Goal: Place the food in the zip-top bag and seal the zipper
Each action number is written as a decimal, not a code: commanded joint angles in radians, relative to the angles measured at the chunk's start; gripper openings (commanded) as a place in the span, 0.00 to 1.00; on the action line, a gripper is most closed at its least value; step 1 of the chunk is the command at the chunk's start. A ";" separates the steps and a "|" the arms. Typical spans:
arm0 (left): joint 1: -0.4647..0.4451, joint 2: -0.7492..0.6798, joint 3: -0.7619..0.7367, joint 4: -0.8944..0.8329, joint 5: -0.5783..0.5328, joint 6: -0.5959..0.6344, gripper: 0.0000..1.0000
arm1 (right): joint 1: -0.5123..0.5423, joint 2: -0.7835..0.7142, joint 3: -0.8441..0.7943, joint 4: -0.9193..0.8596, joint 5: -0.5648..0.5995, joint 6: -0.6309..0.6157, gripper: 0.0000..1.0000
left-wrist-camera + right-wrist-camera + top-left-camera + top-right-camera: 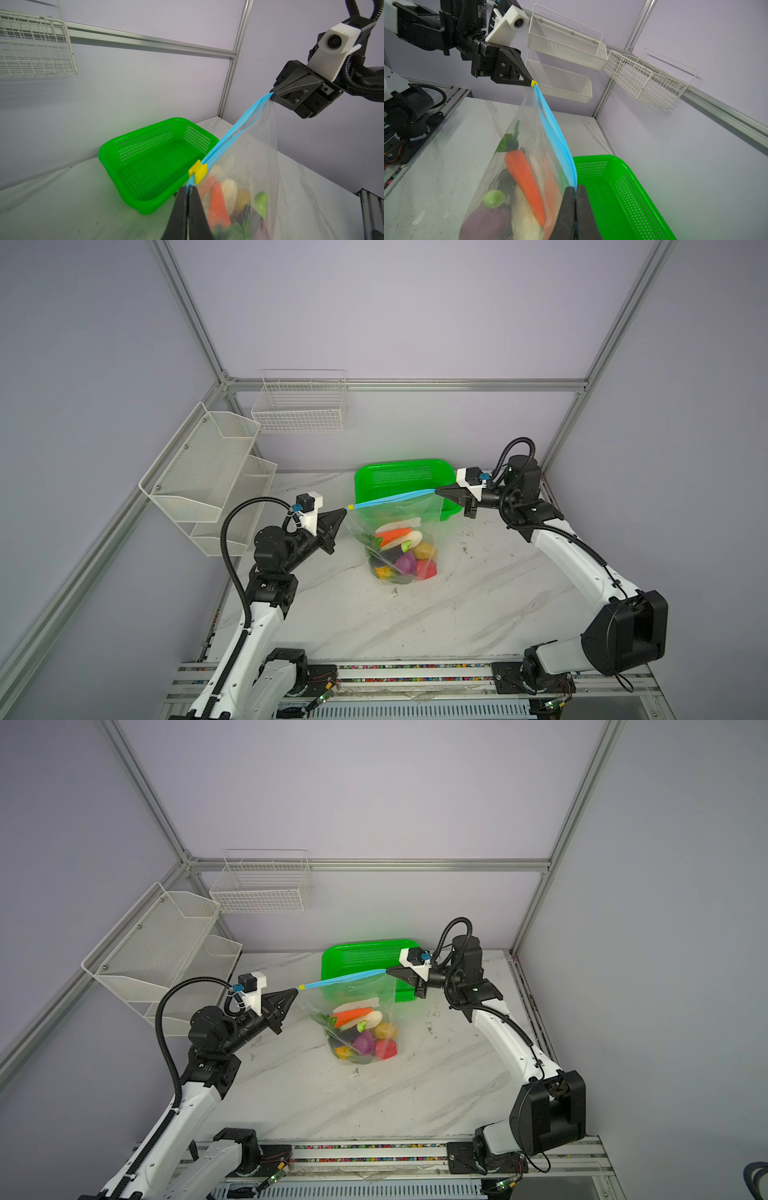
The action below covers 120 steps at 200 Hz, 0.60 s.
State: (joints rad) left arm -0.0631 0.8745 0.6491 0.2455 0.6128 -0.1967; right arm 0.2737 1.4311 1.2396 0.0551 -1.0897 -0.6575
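Note:
The clear zip-top bag (399, 522) (353, 1006) hangs between my two arms with its bottom resting on the table. The food (405, 553) (365, 1038) (228, 199) (521, 176) lies inside it: carrot, radish, potato, onion, red pepper, eggplant and green pieces. The light blue zipper (392, 499) (345, 980) (234, 133) (556, 137) is stretched taut, its two strips slightly parted in the middle. My left gripper (344, 511) (296, 991) (188, 190) is shut on the zipper end beside the yellow slider (351, 507) (198, 171) (534, 83). My right gripper (437, 490) (387, 970) (575, 190) is shut on the other zipper end.
A bright green perforated basket (405, 481) (365, 959) (153, 164) (623, 197) stands behind the bag, with nothing in it. White mesh shelves (208, 477) and a wire basket (301, 404) hang on the walls at the back left. The marble tabletop (374, 622) stretches in front.

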 commanded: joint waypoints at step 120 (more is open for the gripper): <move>-0.061 0.019 0.058 0.008 0.105 0.084 0.00 | 0.003 -0.050 0.061 -0.087 -0.040 -0.083 0.46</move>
State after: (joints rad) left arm -0.1139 0.8883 0.6506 0.2447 0.6521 -0.1486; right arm 0.2687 1.4296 1.2671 -0.0528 -1.0618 -0.7376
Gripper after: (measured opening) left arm 0.047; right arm 0.426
